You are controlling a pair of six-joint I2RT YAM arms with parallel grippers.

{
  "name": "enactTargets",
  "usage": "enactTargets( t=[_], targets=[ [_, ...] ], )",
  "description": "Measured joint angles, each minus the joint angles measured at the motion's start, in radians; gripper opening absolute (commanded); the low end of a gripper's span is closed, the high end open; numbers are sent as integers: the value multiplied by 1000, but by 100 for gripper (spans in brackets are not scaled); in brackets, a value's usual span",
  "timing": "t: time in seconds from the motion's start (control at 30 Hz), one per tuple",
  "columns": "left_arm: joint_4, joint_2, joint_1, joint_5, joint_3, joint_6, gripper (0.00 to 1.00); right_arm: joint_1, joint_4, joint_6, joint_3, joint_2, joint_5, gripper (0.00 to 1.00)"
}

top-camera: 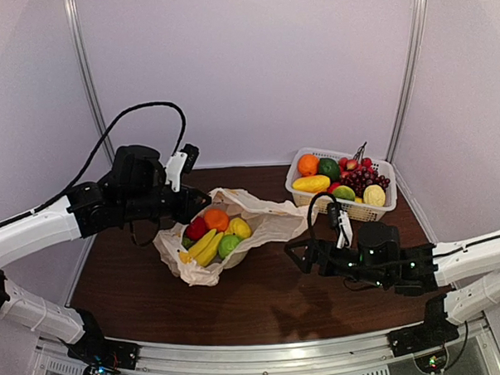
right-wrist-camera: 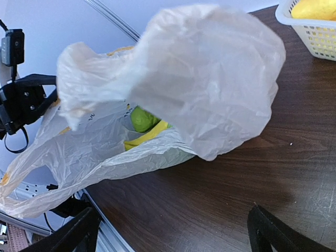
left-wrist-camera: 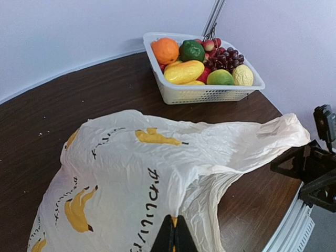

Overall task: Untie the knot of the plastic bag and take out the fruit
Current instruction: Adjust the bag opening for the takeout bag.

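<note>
The plastic bag (top-camera: 268,220) lies at mid-table with its mouth open toward the camera. The knot is out of view. Fruit shows inside: a red piece (top-camera: 196,229), an orange one (top-camera: 216,219), a yellow one (top-camera: 239,228), a green one (top-camera: 228,245) and a banana bunch (top-camera: 201,248). My left gripper (left-wrist-camera: 175,219) is shut on a pinch of the bag's printed plastic (left-wrist-camera: 131,173), at the bag's far-left rim (top-camera: 199,206). My right gripper (top-camera: 297,254) stands wide open just right of the bag, well above the wood, holding nothing. Its view shows the bag (right-wrist-camera: 210,79), the green fruit (right-wrist-camera: 142,118) and the banana (right-wrist-camera: 149,135).
A white lattice basket (top-camera: 313,200) stands at the back right, full of other fruit including dark grapes (top-camera: 362,181) and a long yellow mango (top-camera: 310,184). It also shows in the left wrist view (left-wrist-camera: 202,94). White walls close in the brown table (top-camera: 263,303).
</note>
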Motion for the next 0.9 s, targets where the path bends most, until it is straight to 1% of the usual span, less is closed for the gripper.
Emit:
enactTargets(
  t=[0.13,0.23,0.57,0.73,0.9],
  targets=[
    [1,-23,0,-2,4,-3,0,71,82,79,13,125,81,100],
    [1,-32,0,-2,4,-3,0,99,160,135,23,201,122,99],
    [1,-37,0,5,4,-6,0,117,308,281,158,464,230,90],
    [1,-40,0,16,4,-6,0,117,320,291,254,574,248,85],
    [1,-42,0,26,4,-6,0,114,332,291,343,662,255,84]
  ],
)
